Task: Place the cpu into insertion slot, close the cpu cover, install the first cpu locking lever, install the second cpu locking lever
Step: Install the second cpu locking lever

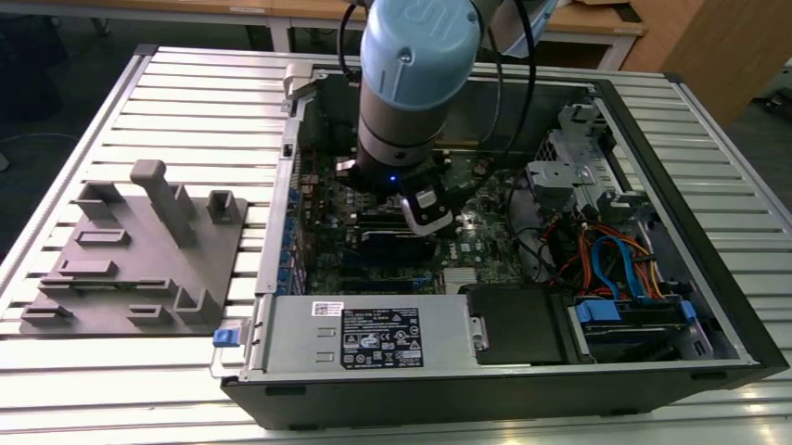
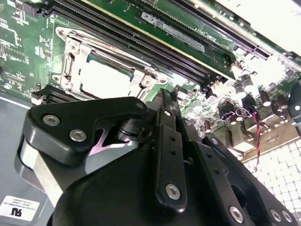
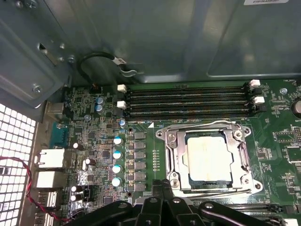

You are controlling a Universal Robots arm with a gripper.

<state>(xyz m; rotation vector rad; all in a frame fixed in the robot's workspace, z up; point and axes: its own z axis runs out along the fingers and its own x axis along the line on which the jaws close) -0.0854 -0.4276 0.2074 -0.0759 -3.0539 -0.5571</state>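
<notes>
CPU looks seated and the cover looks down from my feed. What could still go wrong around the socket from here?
1. The cpu cover lies over the cpu, but I can't confirm the levers are latched; a nudge might lift it.
2. The gripper sits close beside the insertion slot, so a small slip could scrape the frame or the memory slots.
3. A thin red wire runs near the gripper's body and could snag.

A pale slatted metal tabletop (image 1: 111,130) fills the scene. Behind it stand light wooden desks (image 1: 185,11), with a wooden cabinet (image 1: 711,42) at the exterior view's right. The floor (image 1: 37,93) looks dark grey.
</notes>
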